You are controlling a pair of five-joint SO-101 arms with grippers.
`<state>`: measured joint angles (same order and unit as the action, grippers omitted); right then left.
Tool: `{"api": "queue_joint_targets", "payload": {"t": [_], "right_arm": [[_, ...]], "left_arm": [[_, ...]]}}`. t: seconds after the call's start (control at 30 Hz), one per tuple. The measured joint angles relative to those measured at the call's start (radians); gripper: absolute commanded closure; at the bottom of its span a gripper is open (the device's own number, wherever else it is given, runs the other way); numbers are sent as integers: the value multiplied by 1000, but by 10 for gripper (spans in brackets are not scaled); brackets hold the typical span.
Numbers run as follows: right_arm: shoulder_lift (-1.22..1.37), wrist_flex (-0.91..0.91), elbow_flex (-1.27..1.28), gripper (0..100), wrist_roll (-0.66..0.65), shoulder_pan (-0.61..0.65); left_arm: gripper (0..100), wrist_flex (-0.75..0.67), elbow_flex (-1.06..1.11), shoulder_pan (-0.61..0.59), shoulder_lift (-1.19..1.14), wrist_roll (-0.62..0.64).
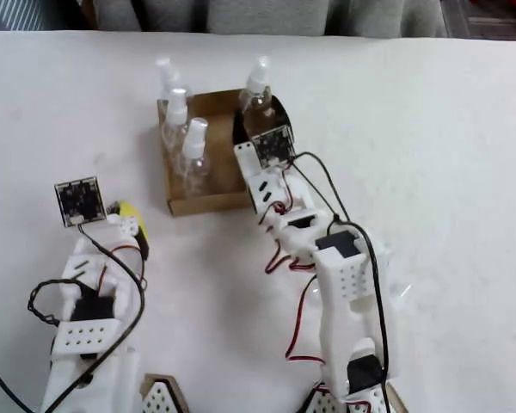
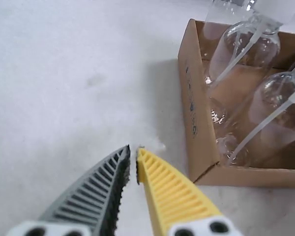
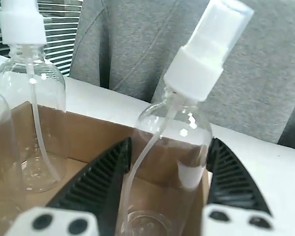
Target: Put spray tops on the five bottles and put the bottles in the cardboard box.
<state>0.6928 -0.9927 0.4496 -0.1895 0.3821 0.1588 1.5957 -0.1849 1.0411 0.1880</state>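
Shows a white table (image 1: 447, 129) beneath everything. Has two white arms coming in from the near edge: the right arm (image 1: 353, 284) stretched far toward the middle, the left arm (image 1: 90, 310) lying at the near left.

Places a low, open cardboard box (image 1: 208, 203) toward the far middle of the table, brown inside and out.

Lines up three clear bottles upright along the box's left side, each capped in white: a near bottle (image 1: 195, 159), a middle bottle (image 1: 176, 116) behind it, and a far bottle (image 1: 168, 79) at the far left corner.

Sets a fourth bottle (image 1: 258, 90) at the box's right side, tilted rather than upright. Carries a white spray top (image 3: 206, 54) and a thin dip tube (image 3: 142, 157) running down inside the clear body. Hides the base, so cannot tell whether it rests on the box floor.

Pinches that fourth bottle by its body with the right gripper (image 3: 169, 142), one black finger (image 3: 98, 182) on each side.

Puts the left gripper (image 2: 133, 149) low over bare table, left of the box's near left corner and apart from it. Pairs a grey finger (image 2: 96, 191) with a yellow finger (image 2: 172, 196), pressed almost tip to tip with nothing between them.
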Motion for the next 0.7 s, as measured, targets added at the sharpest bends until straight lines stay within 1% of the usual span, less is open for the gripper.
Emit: {"api": "queue_joint_targets", "payload": {"t": [0.4,0.57,0.7], "right_arm": [[-43,5,52,819,0,2],[-48,5,61,717,2,3],[-48,31,63,704,3,3]], "left_arm": [[965,0,0,0,0,0],[965,0,0,0,0,0],[965,0,0,0,0,0]]}}
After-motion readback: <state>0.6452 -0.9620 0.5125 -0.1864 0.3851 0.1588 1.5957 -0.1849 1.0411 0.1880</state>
